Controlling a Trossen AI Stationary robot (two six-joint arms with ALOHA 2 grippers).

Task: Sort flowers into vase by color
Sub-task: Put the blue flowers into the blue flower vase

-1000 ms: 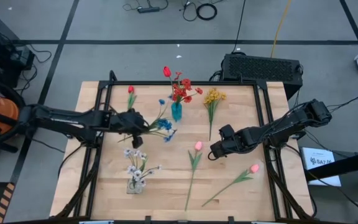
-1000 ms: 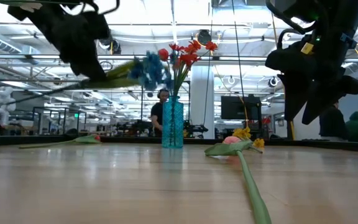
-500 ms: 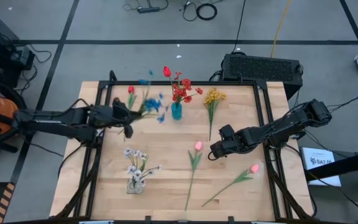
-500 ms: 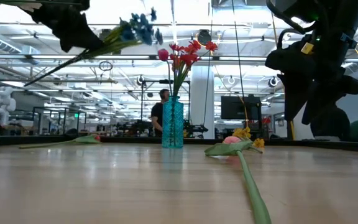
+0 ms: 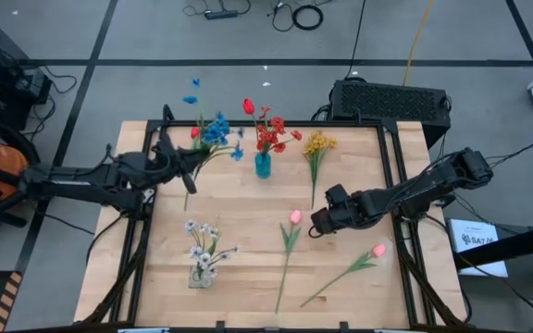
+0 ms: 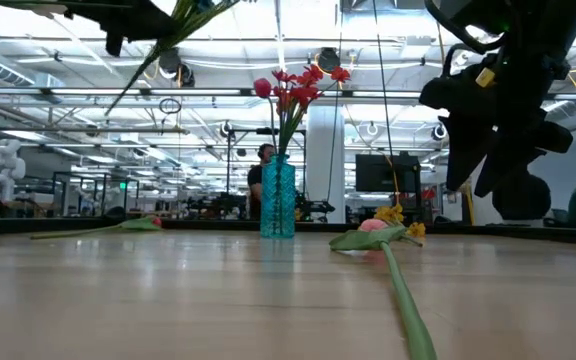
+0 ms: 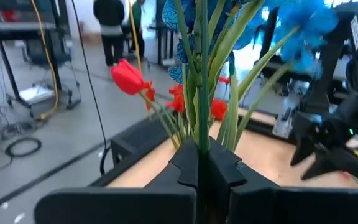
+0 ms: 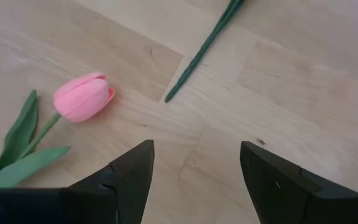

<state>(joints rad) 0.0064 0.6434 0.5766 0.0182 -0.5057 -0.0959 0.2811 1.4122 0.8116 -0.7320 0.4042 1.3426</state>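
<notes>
My left gripper (image 5: 183,168) is high over the table's far left part, shut on a blue flower spray (image 5: 216,130) with blue heads (image 7: 303,28) and green stems. In the low view the stem (image 6: 140,68) slants down from the gripper (image 6: 143,18). A blue vase (image 5: 263,166) holding red flowers (image 6: 298,85) stands at the far middle. A clear vase with white flowers (image 5: 202,266) stands near left. My right gripper (image 5: 314,225) hovers open at the right, over bare table beside a pink tulip head (image 8: 83,96). My left gripper pinches the blue spray's bundled green stems (image 7: 201,127) between its two shut fingers, well below the heads. The fingers lie across the stems. The spray is lifted clear of the table, its heads pointing up and toward the far edge, its stem end (image 5: 186,198) sticking out below.
Lying flat on the table are a red tulip (image 5: 194,137) at the far left, yellow flowers (image 5: 317,146) at the far right, a pink tulip (image 5: 293,218) in the middle and another (image 5: 378,250) near right. The yellow flowers' stem end (image 8: 197,56) lies ahead of my right gripper.
My left gripper has risen and drawn back toward the table's far left, staying shut. The blue spray, held about level a second ago with its heads near the blue vase, has swung up and toward the far edge, its heads now high above the table.
</notes>
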